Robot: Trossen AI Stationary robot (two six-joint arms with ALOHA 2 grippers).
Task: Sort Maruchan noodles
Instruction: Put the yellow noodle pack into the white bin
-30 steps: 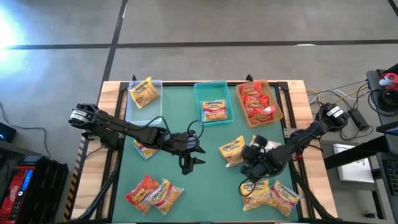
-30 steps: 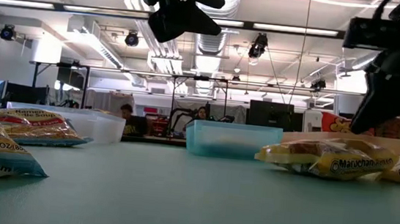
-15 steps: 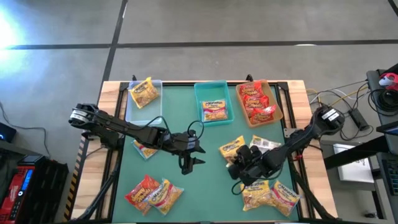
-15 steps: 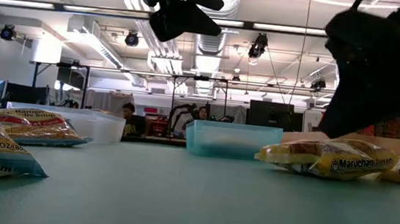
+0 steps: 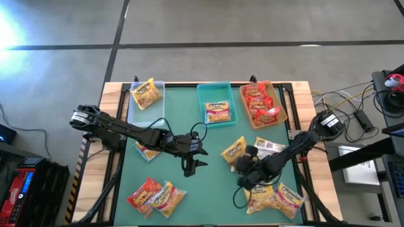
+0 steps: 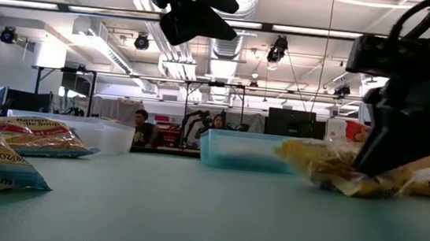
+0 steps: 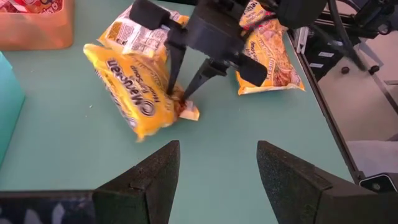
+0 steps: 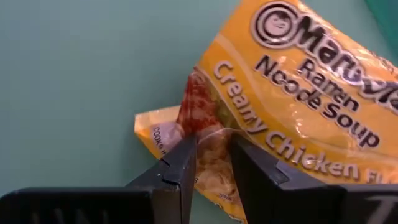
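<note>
A yellow Maruchan noodles packet [image 5: 232,150] lies right of the table's middle, its far part tipped up. My right gripper [image 5: 242,166] slants down onto the packet's near end, and its narrowly open fingers stand astride the crinkled end [image 8: 214,152]. My left gripper [image 5: 192,166] hangs open above the table's middle, holding nothing; its wrist view looks at the yellow packet [image 7: 134,87] and my right gripper [image 7: 181,98]. My right gripper has one finger [image 8: 180,171] on each side of the yellow packet's crinkled near end, by its corner [image 7: 186,112]. The fingers come slanting down from the table's right side. The packet's near end rests on the table. Whether both pads press the film, I cannot tell.
At the far edge stand a clear bin [image 5: 136,113], a teal bin [image 5: 203,101] and a tan bin [image 5: 281,107], each with packets inside. Loose packets [image 5: 271,146] lie at the near left [image 5: 154,195], near right [image 5: 278,198], under my left arm [image 5: 146,152], and beside my right arm.
My right gripper has come down and toward the table's left, rolling its wrist, onto the yellow packet's near end. The packet has tipped, its far part rising, and has shifted a little. The finger gap looks unchanged.
</note>
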